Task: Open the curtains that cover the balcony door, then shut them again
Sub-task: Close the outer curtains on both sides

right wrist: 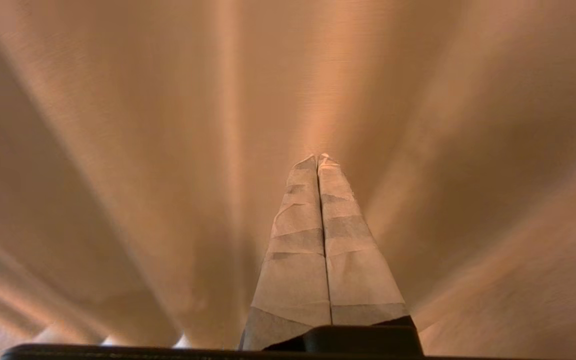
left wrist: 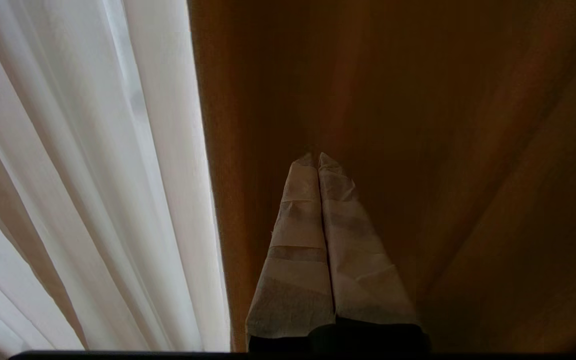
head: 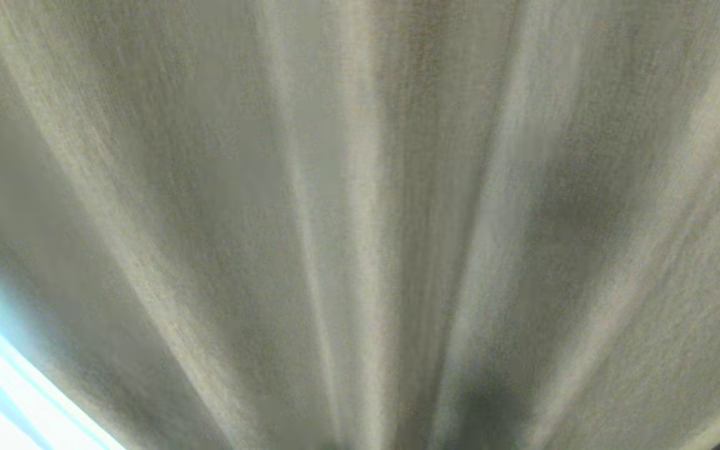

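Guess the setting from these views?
Probably a room indoors, right up against a curtained window or glass door. Heavy pleated cream-beige drapes fill the head view; a thin white sheer glows with daylight beside them. No door frame or furniture shows.

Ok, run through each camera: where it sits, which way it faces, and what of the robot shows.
Head view: on the robot's head, facing the opaque beige curtain up close; no arm shows.
Left wrist view: behind the shut left gripper, facing the curtain's edge beside the white sheer curtain.
Right wrist view: behind the shut right gripper, facing beige pleats.
Shared: all three show the beige curtain; neither gripper holds it.
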{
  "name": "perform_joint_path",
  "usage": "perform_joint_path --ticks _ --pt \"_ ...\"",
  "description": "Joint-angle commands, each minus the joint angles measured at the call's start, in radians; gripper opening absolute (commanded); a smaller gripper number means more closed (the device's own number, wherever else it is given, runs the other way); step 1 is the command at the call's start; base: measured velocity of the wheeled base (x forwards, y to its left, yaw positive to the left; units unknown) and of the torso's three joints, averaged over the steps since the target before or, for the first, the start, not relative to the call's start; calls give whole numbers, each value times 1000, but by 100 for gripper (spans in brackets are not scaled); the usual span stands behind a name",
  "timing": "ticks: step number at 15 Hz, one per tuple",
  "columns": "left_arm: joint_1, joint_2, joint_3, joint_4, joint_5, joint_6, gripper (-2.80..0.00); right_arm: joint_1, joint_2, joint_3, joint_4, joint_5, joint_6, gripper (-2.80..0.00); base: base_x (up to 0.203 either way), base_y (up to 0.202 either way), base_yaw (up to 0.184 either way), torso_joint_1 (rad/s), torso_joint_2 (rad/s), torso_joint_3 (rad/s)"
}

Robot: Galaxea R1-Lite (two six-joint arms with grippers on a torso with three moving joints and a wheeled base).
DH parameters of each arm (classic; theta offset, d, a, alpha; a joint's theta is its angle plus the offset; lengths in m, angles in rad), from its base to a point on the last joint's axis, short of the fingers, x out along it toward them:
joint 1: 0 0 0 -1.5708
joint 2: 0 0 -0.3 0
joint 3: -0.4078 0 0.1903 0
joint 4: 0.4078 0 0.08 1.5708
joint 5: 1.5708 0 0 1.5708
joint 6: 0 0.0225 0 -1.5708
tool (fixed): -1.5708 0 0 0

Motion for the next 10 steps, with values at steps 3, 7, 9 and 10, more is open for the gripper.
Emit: perform_joint_path --ticks 3,7,9,10 --pt "0 -1 0 -1 1 -1 -280 4 -90 0 -6 2 -1 -280 0 0 0 0 0 0" --pt "0 0 0 -1 1 -1 -280 4 -90 0 -6 2 -1 -280 0 0 0 0 0 0" --pt "0 0 0 -1 2 -1 -280 4 -90 0 -6 2 -1 -280 0 0 0 0 0 0" --pt "0 0 0 -1 2 -1 -280 4 -90 0 -6 2 -1 -280 0 0 0 0 0 0"
